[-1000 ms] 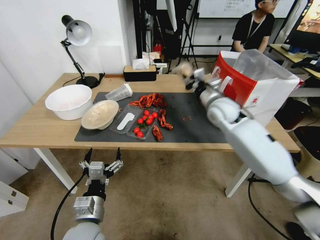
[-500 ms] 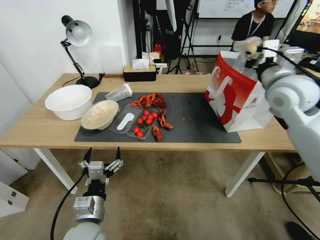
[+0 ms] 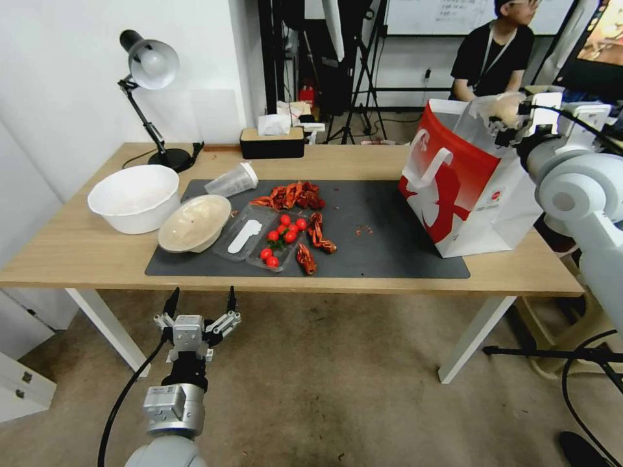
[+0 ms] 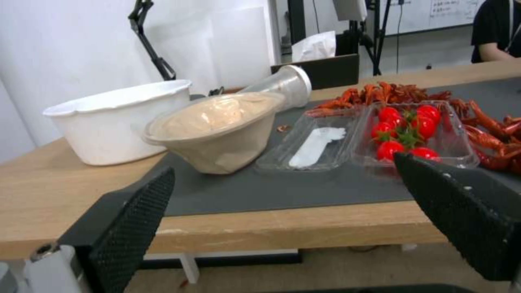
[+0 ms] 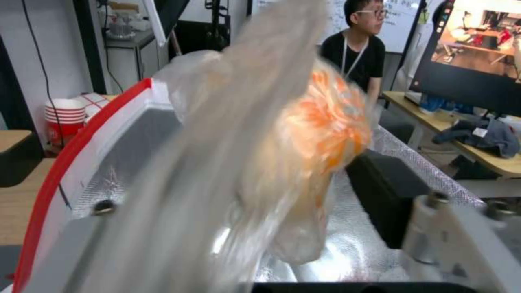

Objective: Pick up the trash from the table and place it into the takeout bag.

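The right gripper [image 3: 513,117] hangs above the open mouth of the large boxy red-and-white paper takeout bag [image 3: 454,188], its fingers opening around the pale plastic-wrapped lump with orange inside [image 5: 304,134]. In the right wrist view the lump dangles over the bag's silvery interior, close to the red-edged rim. Risk, as judged: the loose wrap could cling to a finger on release, or the lump could catch the rim or the white flat handle [image 3: 436,163] and fall outside; a low approach could also push the light bag, which stands at the right end of the long light-wood table [image 3: 78,250], partly on the dark grey rectangular mat [image 3: 389,250]. The left gripper [image 3: 198,305] is parked in front of the table's front edge with its fingers spread apart. The beige round bowl [image 3: 193,222] and the clear plastic cup with white lid [image 3: 232,180], lying on its side, are on the mat, as are scattered red shells and a clear tray of cherry tomatoes [image 3: 280,239]. Compared with half a second ago, the right gripper has shifted slightly right and lower over the bag opening; the bag and table items are unchanged.
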Tool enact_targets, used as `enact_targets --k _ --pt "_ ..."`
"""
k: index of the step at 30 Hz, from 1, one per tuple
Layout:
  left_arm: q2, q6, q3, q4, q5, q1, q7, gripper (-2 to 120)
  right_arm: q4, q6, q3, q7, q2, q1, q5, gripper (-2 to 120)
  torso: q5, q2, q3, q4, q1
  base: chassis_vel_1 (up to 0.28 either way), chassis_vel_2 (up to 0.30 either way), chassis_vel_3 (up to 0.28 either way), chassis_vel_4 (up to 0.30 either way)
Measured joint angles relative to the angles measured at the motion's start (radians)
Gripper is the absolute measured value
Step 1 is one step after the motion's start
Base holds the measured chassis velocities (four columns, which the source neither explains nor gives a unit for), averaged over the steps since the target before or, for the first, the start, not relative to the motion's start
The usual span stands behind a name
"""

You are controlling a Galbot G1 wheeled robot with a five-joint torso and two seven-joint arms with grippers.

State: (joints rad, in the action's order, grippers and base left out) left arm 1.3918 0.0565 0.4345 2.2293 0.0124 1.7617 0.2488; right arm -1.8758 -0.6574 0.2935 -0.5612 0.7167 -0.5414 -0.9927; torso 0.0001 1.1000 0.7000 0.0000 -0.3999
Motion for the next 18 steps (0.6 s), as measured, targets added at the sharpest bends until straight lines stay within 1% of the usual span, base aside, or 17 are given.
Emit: enact_targets --k 1,3,4,5,6,7,9,10,11,18 --pt "0.000 0.000 0.000 0.000 0.000 0.000 0.000 100 0.000 0.000 0.000 0.000 0.000 0.000 0.000 58 0.0000 0.000 0.000 0.0000 0.000 0.000 0.000 0.000 0.000" --pt "0.003 0.002 0.000 0.005 -0.003 0.008 0.001 100 0.000 0.000 -0.001 0.000 0.000 0.000 0.002 69 0.0000 0.000 0.000 0.0000 0.000 0.000 0.000 0.000 0.000" --pt "0.004 0.002 0.000 0.006 -0.004 0.010 0.001 100 0.000 0.000 -0.001 0.000 0.000 0.000 0.002 73 -0.0001 0.000 0.000 0.0000 0.000 0.000 0.000 0.000 0.000" --pt "0.004 0.002 0.000 0.006 -0.004 0.010 0.001 100 0.000 0.000 -0.001 0.000 0.000 0.000 0.002 73 -0.0001 0.000 0.000 0.0000 0.000 0.000 0.000 0.000 0.000" --pt "0.005 0.002 0.000 0.009 -0.006 0.012 0.001 100 -0.003 0.000 -0.001 0.000 -0.003 -0.001 0.003 80 0.0000 0.000 0.000 0.0000 0.000 0.000 0.000 0.000 0.000" --pt "0.006 0.003 0.000 0.011 -0.007 0.013 0.001 100 -0.005 0.000 -0.001 0.000 -0.005 -0.002 0.003 84 -0.0002 0.000 0.000 0.0000 0.000 0.000 0.000 0.000 0.000" --pt "0.006 0.003 0.000 0.011 -0.007 0.013 0.001 100 -0.005 0.000 -0.001 0.000 -0.005 -0.002 0.003 84 -0.0002 0.000 0.000 0.0000 0.000 0.000 0.000 0.000 0.000" --pt "0.010 0.003 -0.001 0.013 -0.010 0.015 0.001 100 -0.008 0.000 -0.001 0.002 -0.010 -0.007 0.004 94 -0.0001 0.000 0.000 -0.0001 0.000 0.000 0.000 0.000 0.000" --pt "0.012 0.003 -0.003 0.014 -0.012 0.017 0.001 100 -0.011 0.000 0.001 0.004 -0.012 -0.011 0.004 97 -0.0001 0.000 0.000 -0.0001 0.000 0.000 0.000 0.000 0.000" --pt "0.018 0.005 -0.005 0.014 -0.019 0.018 -0.002 100 -0.038 0.013 0.015 0.021 -0.014 -0.035 0.004 100 -0.0001 0.000 0.000 0.0000 0.000 0.000 0.000 0.000 0.000"
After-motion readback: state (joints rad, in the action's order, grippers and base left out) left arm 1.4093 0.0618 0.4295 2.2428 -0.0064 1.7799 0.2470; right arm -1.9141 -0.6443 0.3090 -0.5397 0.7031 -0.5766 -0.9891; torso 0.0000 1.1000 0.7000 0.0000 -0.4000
